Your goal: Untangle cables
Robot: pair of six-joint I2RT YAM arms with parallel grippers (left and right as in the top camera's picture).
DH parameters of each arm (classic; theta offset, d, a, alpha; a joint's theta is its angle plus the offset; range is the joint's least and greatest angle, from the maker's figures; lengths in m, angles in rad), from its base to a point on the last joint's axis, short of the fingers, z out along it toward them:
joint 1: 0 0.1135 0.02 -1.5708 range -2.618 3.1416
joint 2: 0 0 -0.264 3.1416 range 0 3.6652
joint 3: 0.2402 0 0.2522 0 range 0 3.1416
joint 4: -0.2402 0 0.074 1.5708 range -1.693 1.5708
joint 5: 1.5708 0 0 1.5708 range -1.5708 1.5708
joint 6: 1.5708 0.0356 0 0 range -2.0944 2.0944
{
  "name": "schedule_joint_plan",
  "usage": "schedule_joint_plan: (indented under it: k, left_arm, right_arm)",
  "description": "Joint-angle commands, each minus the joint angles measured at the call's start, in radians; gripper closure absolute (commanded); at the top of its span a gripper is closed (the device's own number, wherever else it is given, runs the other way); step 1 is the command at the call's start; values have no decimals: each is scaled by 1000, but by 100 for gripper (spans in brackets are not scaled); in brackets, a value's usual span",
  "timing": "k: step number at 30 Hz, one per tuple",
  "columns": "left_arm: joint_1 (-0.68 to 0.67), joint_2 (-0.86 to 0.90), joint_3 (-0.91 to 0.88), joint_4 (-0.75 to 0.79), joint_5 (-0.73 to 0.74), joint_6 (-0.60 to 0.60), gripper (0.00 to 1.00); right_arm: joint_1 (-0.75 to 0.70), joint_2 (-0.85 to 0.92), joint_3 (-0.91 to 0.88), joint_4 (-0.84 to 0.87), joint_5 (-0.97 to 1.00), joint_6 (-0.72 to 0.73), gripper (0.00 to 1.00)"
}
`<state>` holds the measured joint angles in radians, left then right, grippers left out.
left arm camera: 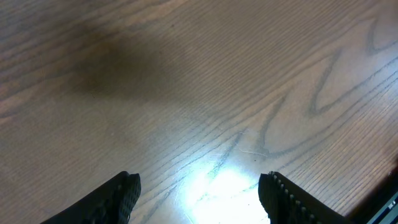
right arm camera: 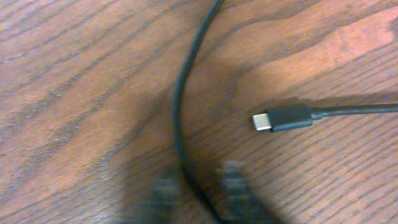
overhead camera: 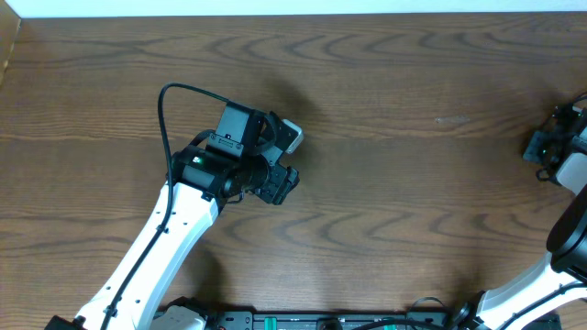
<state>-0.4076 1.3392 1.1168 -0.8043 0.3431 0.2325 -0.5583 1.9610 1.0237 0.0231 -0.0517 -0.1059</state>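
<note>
**Overhead view.** Shows the left end effector (overhead camera: 292, 160) over the left-centre of the wooden bench (overhead camera: 413, 82), at the end of its white arm (overhead camera: 156, 238). Shows the right end effector (overhead camera: 555, 147) at the far right edge, partly cut off by the frame. Too coarse here to give the finger spacing of either.

**Left wrist view.** Shows the left end effector (left arm camera: 202, 208) with its two black fingers (left arm camera: 121, 199) set well apart at the lower edge. Holds nothing and touches nothing. Spans only bare wood grain and a bright patch of reflected light.

**Right wrist view.** Looks down on the wood at the right side of the bench, below the right end effector (right arm camera: 199, 186). Traces the first cable (right arm camera: 178, 106), thin and black, in a curve from the top edge down the middle and out between the two blurred fingers (right arm camera: 233, 177) at the bottom. Places the plug (right arm camera: 283, 118) of a second cable (right arm camera: 360, 110), black with a silver tip, flat on the wood to the right of that curve and apart from it, with its cord leading off the right edge. Sets the fingers close on either side of the first cable. Leaves unclear, through the blur, whether clamped on it or merely beside it.
</note>
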Motion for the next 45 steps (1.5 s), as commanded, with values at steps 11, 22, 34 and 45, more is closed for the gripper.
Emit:
schedule_joint_plan:
  k: [11, 22, 34, 45]
  left_arm:
    - [2, 8, 0, -3, 16, -9, 34]
    - [2, 8, 0, -11, 16, -9, 34]
    - [2, 8, 0, 8, 16, -8, 33]
    - [2, -8, 0, 79, 15, -10, 41]
  right_arm:
    - [-24, -11, -10, 33, -175, 299, 99]
    - [-56, -277, -10, 94, -86, 330, 99]
    - [-121, -352, -10, -8, -96, 358, 99]
    - [-90, -496, -10, 325, -822, 416, 99]
